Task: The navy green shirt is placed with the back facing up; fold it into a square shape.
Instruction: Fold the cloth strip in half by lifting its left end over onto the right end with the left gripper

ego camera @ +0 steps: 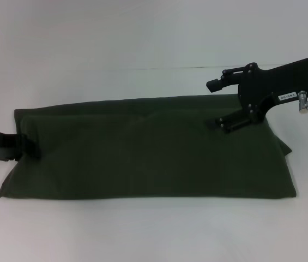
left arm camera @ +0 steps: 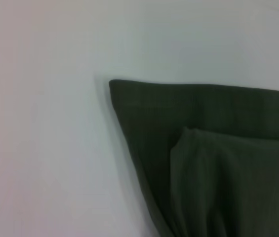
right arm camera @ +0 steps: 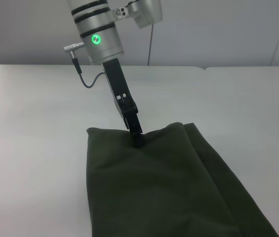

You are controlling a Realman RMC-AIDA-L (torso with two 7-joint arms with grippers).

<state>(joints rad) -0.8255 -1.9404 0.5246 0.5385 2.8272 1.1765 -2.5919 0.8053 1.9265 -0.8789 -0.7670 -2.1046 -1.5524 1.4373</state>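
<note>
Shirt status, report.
Left gripper closing on the shirt's left edge. Right gripper open above its far right end. Shirt folded into a long band. Nothing obstructing.

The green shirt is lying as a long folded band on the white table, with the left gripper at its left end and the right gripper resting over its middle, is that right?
Not quite. The head view shows the right gripper open over the navy green shirt's right end, not its middle. The left gripper is at the left end, on the white table.
</note>
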